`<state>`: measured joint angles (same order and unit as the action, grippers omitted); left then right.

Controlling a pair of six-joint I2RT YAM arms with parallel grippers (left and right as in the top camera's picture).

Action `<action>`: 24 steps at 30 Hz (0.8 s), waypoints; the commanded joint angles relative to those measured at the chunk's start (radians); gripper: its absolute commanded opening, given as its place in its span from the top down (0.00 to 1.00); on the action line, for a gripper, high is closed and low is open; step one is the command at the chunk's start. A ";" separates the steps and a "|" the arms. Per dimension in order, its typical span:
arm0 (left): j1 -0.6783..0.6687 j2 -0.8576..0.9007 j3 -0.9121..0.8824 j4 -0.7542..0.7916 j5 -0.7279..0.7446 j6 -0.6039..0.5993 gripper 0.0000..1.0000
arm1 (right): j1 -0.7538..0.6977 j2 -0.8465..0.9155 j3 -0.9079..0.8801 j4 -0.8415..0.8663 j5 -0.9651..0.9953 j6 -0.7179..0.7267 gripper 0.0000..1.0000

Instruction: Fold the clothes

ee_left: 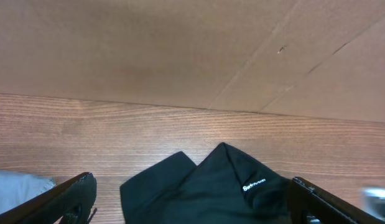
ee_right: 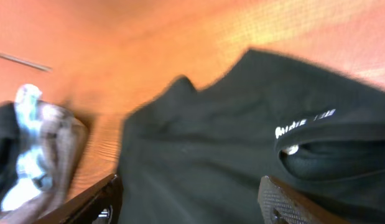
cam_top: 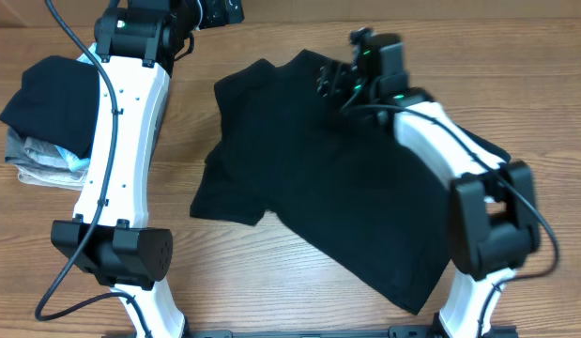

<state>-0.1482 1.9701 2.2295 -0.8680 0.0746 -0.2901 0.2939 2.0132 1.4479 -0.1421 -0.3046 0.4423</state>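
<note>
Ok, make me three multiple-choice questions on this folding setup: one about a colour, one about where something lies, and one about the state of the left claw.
1. The lettering on the black T-shirt is:
A red
B white
C yellow

2. The pile of other garments lies:
A on top of the T-shirt
B beside the left arm, apart from the T-shirt
C under the T-shirt

3. The left claw is:
A shut on the T-shirt
B shut on the pile
C open, holding nothing

Answers:
1 B: the left wrist view shows small white letters on the black fabric.
2 B: in the overhead view the pile sits on that arm's far side from the shirt.
3 C: its fingers stand wide apart at the two lower corners of the left wrist view, with nothing held between them.
</note>
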 commanded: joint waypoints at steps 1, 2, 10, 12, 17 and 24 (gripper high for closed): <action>0.004 0.005 -0.002 0.004 -0.005 -0.010 0.00 | 0.043 0.080 0.013 0.027 0.154 0.012 0.27; 0.004 0.005 -0.002 0.004 -0.005 -0.010 0.00 | 0.050 0.098 0.013 0.036 0.180 0.011 0.28; 0.004 0.005 -0.002 0.004 -0.005 -0.010 0.00 | 0.047 0.163 0.013 0.087 0.304 0.011 0.28; 0.004 0.005 -0.002 0.004 -0.005 -0.010 0.00 | 0.047 0.174 0.013 0.106 0.304 0.011 0.28; 0.004 0.005 -0.002 0.004 -0.005 -0.010 0.00 | 0.050 0.230 0.013 0.164 0.304 0.012 0.29; 0.004 0.005 -0.002 0.004 -0.005 -0.010 0.00 | 0.051 0.274 0.013 0.221 0.304 0.011 0.43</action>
<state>-0.1482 1.9701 2.2295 -0.8680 0.0746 -0.2901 0.3416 2.2681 1.4483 0.0650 -0.0113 0.4503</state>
